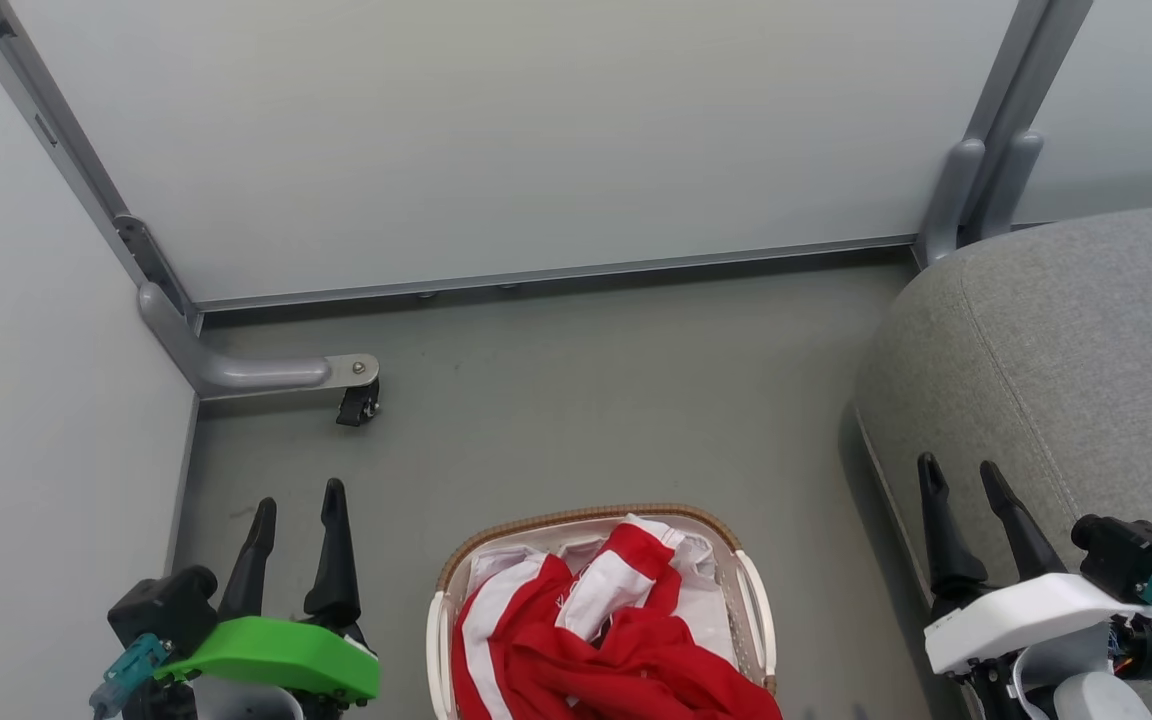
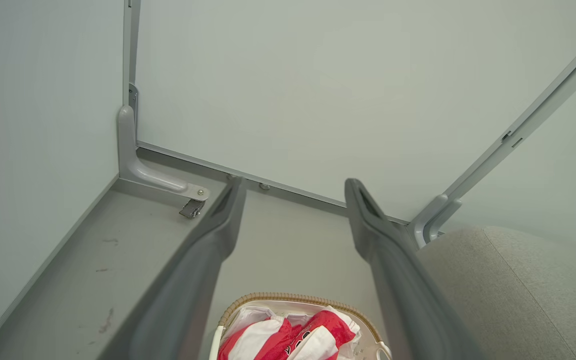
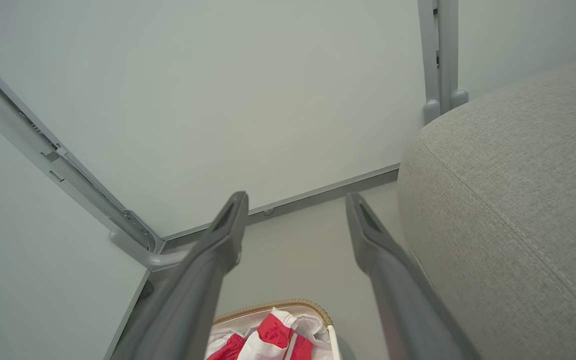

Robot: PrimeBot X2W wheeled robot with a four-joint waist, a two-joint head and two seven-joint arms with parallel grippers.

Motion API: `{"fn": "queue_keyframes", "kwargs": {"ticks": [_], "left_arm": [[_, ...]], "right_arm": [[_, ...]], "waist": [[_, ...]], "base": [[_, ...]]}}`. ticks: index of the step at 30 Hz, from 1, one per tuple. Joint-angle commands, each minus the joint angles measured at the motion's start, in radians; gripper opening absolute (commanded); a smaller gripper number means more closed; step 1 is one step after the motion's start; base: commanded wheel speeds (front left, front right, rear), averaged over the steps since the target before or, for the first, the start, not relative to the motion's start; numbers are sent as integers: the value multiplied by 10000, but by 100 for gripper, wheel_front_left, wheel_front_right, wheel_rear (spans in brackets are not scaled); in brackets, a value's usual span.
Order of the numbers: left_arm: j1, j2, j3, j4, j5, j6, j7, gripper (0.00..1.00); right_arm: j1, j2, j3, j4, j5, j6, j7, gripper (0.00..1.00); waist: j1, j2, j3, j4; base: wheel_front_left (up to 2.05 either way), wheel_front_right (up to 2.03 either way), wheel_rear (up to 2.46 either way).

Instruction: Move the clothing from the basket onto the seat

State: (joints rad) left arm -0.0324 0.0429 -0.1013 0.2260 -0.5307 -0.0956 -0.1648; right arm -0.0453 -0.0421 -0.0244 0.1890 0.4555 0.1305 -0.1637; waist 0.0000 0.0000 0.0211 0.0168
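Clothing (image 1: 616, 640) fills the basket (image 1: 586, 513), untouched; your left gripper (image 1: 301, 495) and right gripper (image 1: 958, 465) flank the basket, open and empty. Judged next: lower one, grasp the clothing.

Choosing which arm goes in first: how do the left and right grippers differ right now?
The left gripper has a green housing; the right gripper has a white housing. The left hangs over the floor beside the wall panel, while the right shows against the seat edge. Both are open, empty, and flank the basket of clothing.
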Motion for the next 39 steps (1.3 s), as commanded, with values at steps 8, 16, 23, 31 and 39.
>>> {"fn": "queue_keyframes", "kwargs": {"ticks": [8, 16, 23, 31, 39], "left_arm": [[98, 80, -119, 4, 894, 41, -254, 100], [189, 83, -187, 28, 1501, 86, -435, 100], [289, 88, -254, 133, 1971, 77, -595, 100], [439, 93, -280, 283, 2480, 43, -738, 100], [506, 99, -409, 365, 3007, 46, -906, 100]], "right_arm": [[131, -74, 76, -115, -927, 3, -278, 100], [203, -81, 103, -122, -1661, 3, -451, 100], [287, -88, 160, -114, -2287, 3, -608, 100], [368, -95, 187, -150, -2940, 2, -754, 100], [418, -104, 227, -107, -3666, 2, -916, 100]], "waist": [[0, 0, 21, 22], [0, 0, 22, 50], [0, 0, 7, 63], [0, 0, -26, 71], [0, 0, -38, 107]], "base": [[0, 0, 0], [0, 0, 0], [0, 0, 0], [0, 0, 0], [0, 0, 0]]}}
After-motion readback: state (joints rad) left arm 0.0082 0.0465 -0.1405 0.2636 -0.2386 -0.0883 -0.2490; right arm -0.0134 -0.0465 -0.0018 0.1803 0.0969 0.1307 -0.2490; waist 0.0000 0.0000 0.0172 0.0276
